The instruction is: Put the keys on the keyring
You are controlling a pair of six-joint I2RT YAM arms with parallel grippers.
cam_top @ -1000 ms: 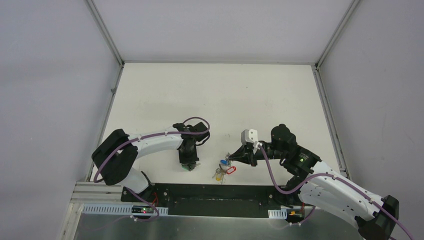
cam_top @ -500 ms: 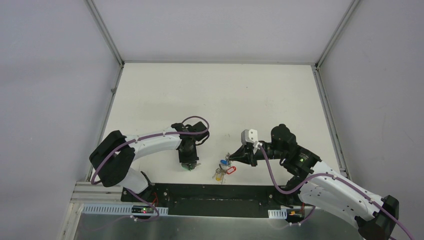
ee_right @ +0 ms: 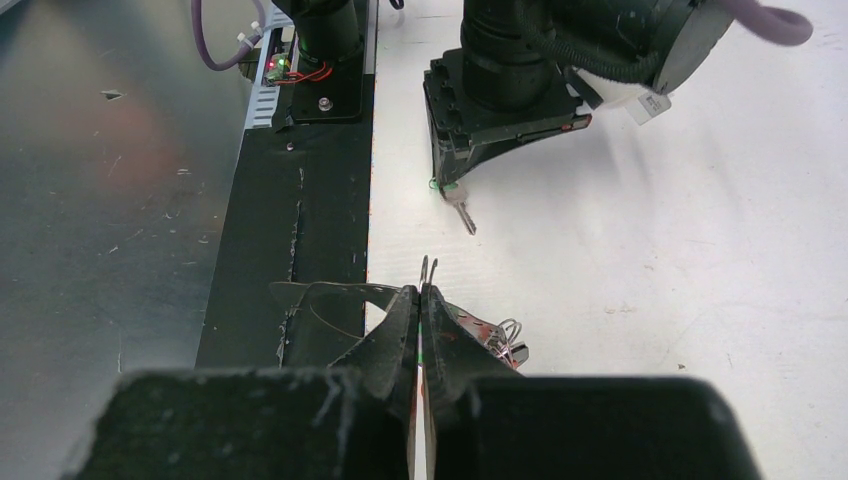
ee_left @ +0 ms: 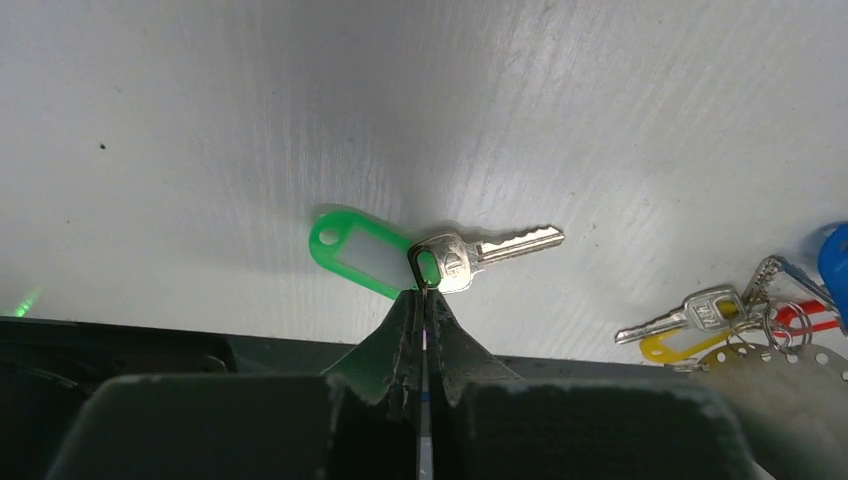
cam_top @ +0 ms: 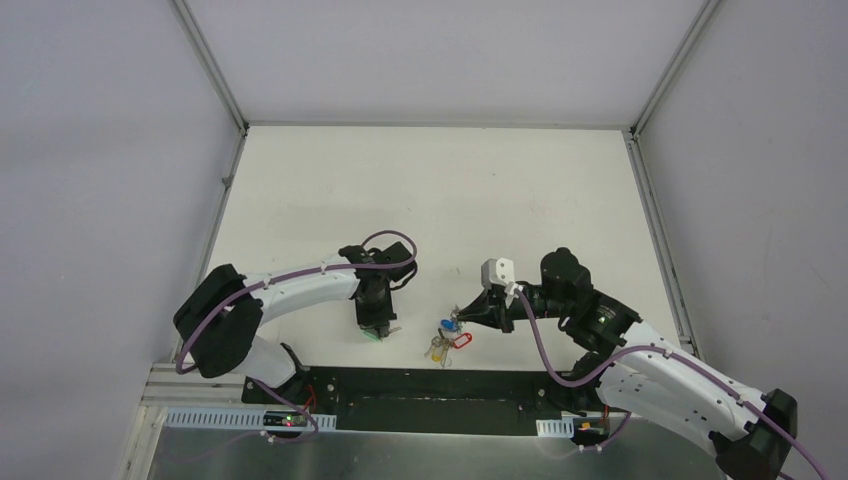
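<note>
The green-tagged key (ee_left: 480, 252) lies flat on the white table, its green tag (ee_left: 358, 250) to the left of the key head. My left gripper (ee_left: 424, 290) is shut, its tips pinching the small dark ring that joins tag and key; from above it stands over that key (cam_top: 373, 335). My right gripper (ee_right: 421, 292) is shut on the thin wire of the keyring (ee_right: 427, 268). The blue-tagged key (cam_top: 447, 324) hangs in the bunch by the right gripper (cam_top: 466, 312), and its blue tag (ee_left: 835, 258) shows at the edge of the left wrist view.
A yellow-tagged key (ee_left: 685, 318) and a red tag (ee_left: 812, 315) lie in the bunch right of the green key. The black base plate (cam_top: 400, 385) and a metal ledge (ee_right: 120, 200) run along the near table edge, close on the near side of both grippers. Grey walls enclose the table.
My left gripper's jaws have closed onto the green key's ring, and the left arm's elbow has sunk slightly toward the near edge. The right arm and the bunch have stayed put.
</note>
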